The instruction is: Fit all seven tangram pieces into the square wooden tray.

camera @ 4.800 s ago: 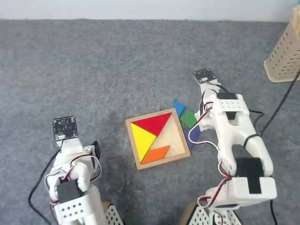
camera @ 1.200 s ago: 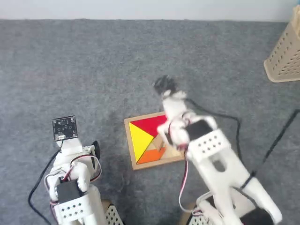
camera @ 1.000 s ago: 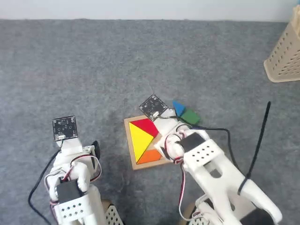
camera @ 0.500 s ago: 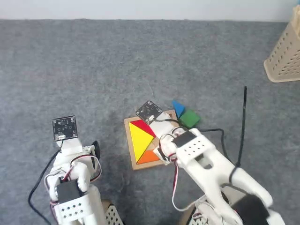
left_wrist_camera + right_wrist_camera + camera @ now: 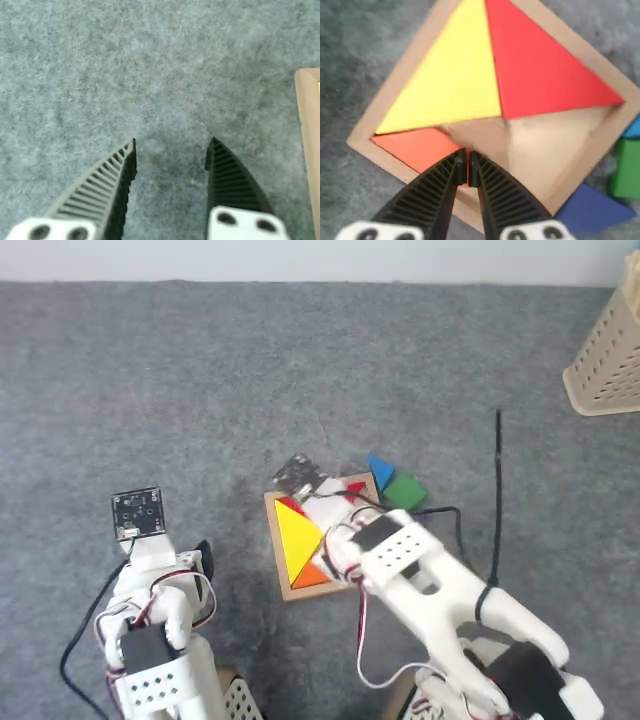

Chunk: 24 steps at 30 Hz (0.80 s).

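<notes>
The grey carpeted tabletop [image 5: 200,370] carries everything; the white right arm [image 5: 430,585] stretches over the square wooden tray [image 5: 277,545], while the white left arm [image 5: 155,630] stands well apart from it; inside the tray the large yellow triangle [image 5: 452,82] and large red triangle [image 5: 540,70] lie edge to edge, with an orange flat piece [image 5: 415,147] along the yellow one's other side; a dark blue piece [image 5: 590,210], a green square [image 5: 403,491] and a small blue triangle [image 5: 380,468] lie just outside the rim; the right gripper [image 5: 468,155] has its fingers pressed together, nothing visible between them, over the orange piece's edge; the left gripper [image 5: 172,145] is spread apart above bare carpet.
</notes>
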Each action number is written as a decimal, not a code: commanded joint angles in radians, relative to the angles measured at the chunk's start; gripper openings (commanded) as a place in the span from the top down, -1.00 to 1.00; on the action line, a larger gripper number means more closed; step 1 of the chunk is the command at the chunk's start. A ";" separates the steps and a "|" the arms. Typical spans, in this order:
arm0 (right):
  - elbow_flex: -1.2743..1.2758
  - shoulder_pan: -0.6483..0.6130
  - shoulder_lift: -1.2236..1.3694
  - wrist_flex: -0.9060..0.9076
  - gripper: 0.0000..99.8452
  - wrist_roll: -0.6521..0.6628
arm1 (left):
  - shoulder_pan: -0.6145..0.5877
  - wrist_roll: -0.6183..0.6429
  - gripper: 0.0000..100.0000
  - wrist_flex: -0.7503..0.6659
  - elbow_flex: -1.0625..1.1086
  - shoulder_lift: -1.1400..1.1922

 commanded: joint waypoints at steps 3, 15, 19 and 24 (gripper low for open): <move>-0.057 -0.054 -0.005 -0.045 0.99 -0.002 | 0.003 -0.005 0.57 0.005 -0.013 -0.015; -0.061 -0.036 -0.039 0.027 0.99 0.008 | 0.003 -0.005 0.57 0.005 -0.013 -0.015; -0.055 -0.027 -0.159 0.079 0.99 0.008 | 0.003 -0.005 0.57 0.005 -0.013 -0.015; -0.002 0.051 -0.189 0.010 0.99 0.006 | 0.003 -0.005 0.57 0.005 -0.013 -0.015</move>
